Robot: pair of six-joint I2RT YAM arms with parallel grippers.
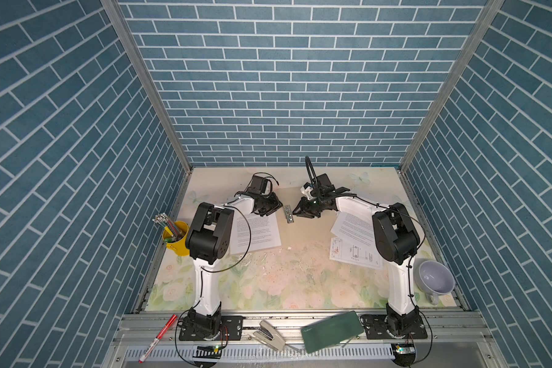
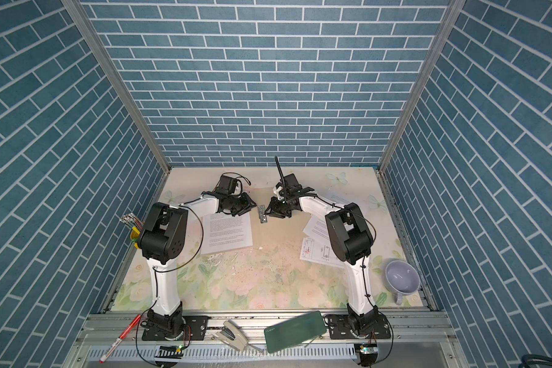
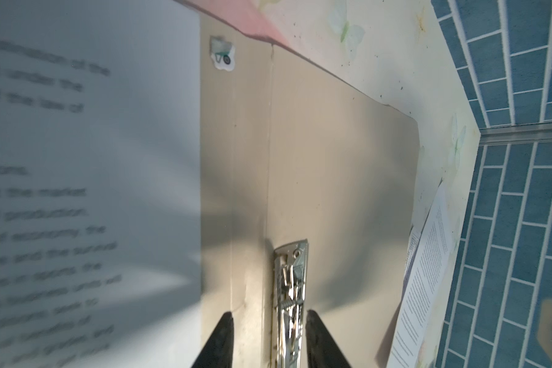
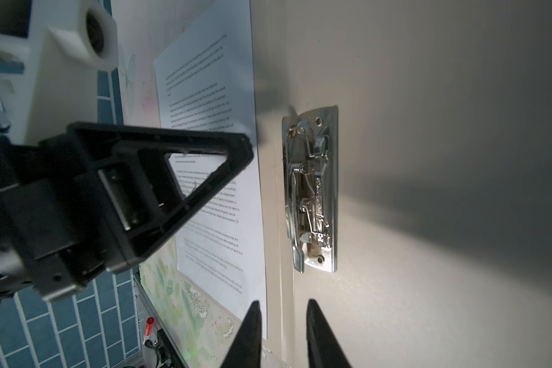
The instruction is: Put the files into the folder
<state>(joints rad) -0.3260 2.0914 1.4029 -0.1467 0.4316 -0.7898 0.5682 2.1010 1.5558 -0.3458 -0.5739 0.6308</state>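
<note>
The tan folder (image 1: 306, 232) (image 3: 338, 178) lies open at the back of the table, its metal clip (image 1: 288, 213) (image 4: 311, 191) on the spine. One printed sheet (image 1: 255, 232) (image 4: 211, 95) rests on the folder's left half. Another text sheet (image 1: 354, 231) and a drawing sheet (image 1: 354, 255) overlap at the right. My left gripper (image 1: 280, 207) (image 3: 270, 318) hovers just left of the clip, jaws apart. My right gripper (image 1: 295, 212) (image 4: 283, 304) hovers just right of the clip, narrowly open and holding nothing.
A yellow cup of pencils (image 1: 176, 237) stands at the left edge. A lilac mug (image 1: 435, 280) sits at the right. On the front rail lie a dark green case (image 1: 332, 331), a stapler (image 1: 268, 334) and a red pen (image 1: 158, 337). Blue brick walls enclose three sides.
</note>
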